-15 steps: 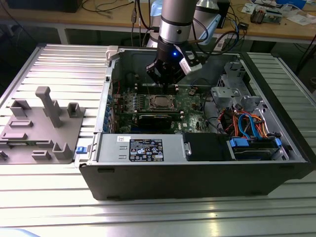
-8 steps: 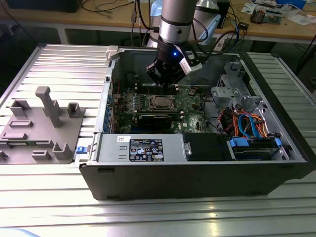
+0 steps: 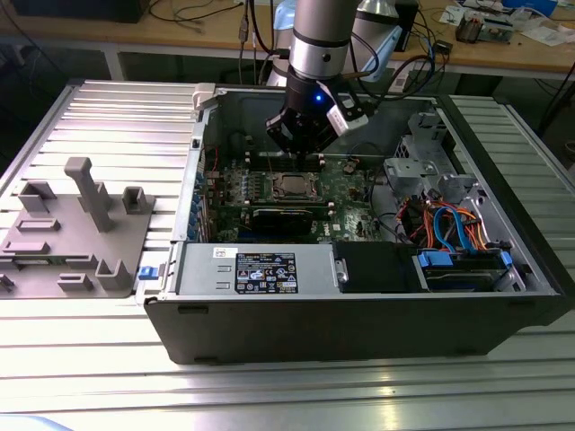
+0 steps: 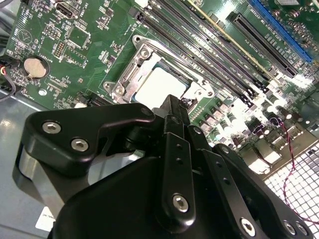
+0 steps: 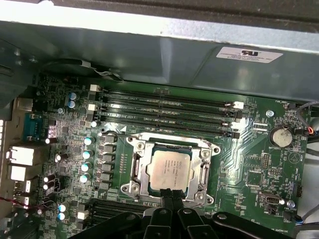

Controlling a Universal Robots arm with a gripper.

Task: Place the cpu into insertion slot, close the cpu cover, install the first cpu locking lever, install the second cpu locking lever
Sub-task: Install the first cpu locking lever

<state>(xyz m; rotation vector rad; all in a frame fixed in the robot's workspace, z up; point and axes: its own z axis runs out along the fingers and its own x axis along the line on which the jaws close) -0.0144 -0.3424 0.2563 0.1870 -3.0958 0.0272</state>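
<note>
In both wrist views the pincer [image 5: 169, 195] [image 4: 173, 107] has its fingers pressed together, nothing visible between them, and the tips sit at the edge of the cover [image 5: 202, 169], either touching it or just above; which cannot be told. The cpu [image 5: 169, 168] [image 4: 158, 85] lies flat in the slot [image 5: 127, 185], its silver top showing through the window of the cover, which lies down around it. The pincer hides the near rim of the slot, and whether the levers are latched cannot be made out. Beyond run long black memory slots [image 5: 164, 107], then the case [image 3: 359, 314] wall. In the exterior view the pincer [image 3: 301, 153] hangs over the cpu [image 3: 292, 186] inside the open case on the ribbed counter [image 3: 90, 117].
</note>
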